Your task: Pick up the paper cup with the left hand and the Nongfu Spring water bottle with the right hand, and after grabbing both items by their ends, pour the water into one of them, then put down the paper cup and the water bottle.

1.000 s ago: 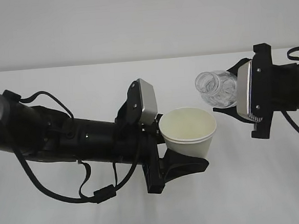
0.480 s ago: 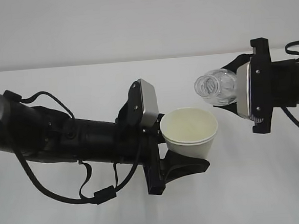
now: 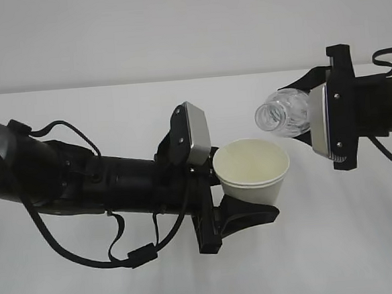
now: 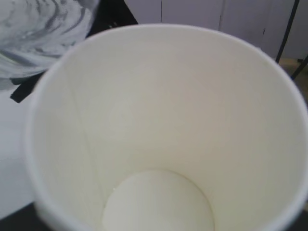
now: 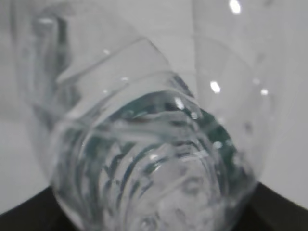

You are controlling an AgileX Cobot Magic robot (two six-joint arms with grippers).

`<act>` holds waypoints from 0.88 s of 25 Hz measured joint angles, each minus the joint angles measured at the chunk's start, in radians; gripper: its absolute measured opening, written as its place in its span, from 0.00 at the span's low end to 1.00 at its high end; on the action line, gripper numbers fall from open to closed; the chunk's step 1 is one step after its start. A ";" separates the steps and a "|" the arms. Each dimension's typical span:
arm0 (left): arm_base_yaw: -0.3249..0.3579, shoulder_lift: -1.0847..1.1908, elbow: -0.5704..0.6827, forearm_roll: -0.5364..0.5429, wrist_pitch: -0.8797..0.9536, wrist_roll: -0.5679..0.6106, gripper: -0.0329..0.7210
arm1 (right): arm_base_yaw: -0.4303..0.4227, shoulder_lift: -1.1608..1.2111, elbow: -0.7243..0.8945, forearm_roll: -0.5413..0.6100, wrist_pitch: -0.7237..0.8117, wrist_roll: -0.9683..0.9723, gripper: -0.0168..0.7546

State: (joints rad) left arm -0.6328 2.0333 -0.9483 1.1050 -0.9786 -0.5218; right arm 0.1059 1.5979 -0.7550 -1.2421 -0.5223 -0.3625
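Exterior view: left hand [image 3: 244,207] clamped on the paper cup [image 3: 251,172], fingers round its lower part, cup mouth tipped toward the camera. Right hand [image 3: 302,129] clamped on the Nongfu Spring water bottle [image 3: 282,113], bottle lying almost flat, open mouth pointing left, up and to the right of the cup rim, near it but not touching. White table [image 3: 113,112] behind and under both arms, grey wall [image 3: 174,27] above. Black cables [image 3: 129,256] hanging under the left arm. Nothing between bottle mouth and cup. No stream of water to be made out.

Compared with a second ago: cup a little further right, bottle tipped flatter, right hand slightly higher.

Left wrist view: straight down into the cup [image 4: 159,134], pale cream inside, round bottom looking dry. Blurry clear bottle [image 4: 43,33] past the top left rim. Fingers mostly hidden by the cup.

Right wrist view: ribbed clear bottle [image 5: 144,159] filling everything, very close and blurry, greenish tint inside. Fingers mostly hidden.
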 joint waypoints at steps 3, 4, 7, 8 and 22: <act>0.000 0.000 0.000 -0.002 0.000 0.002 0.66 | 0.000 0.000 0.000 0.000 0.001 -0.019 0.65; 0.000 0.000 0.000 -0.002 0.000 0.002 0.66 | 0.000 0.000 0.000 0.000 0.001 -0.023 0.65; 0.000 0.000 0.000 -0.002 0.000 0.002 0.66 | 0.000 0.000 0.000 0.000 0.002 -0.041 0.65; 0.000 0.000 0.000 -0.002 0.000 0.002 0.66 | 0.000 0.000 0.000 0.000 0.002 -0.045 0.65; 0.000 0.000 0.000 -0.002 0.000 0.004 0.66 | 0.000 0.000 -0.026 -0.043 0.020 -0.074 0.65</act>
State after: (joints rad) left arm -0.6328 2.0333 -0.9483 1.1033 -0.9786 -0.5183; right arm 0.1059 1.5979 -0.7807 -1.2853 -0.5025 -0.4369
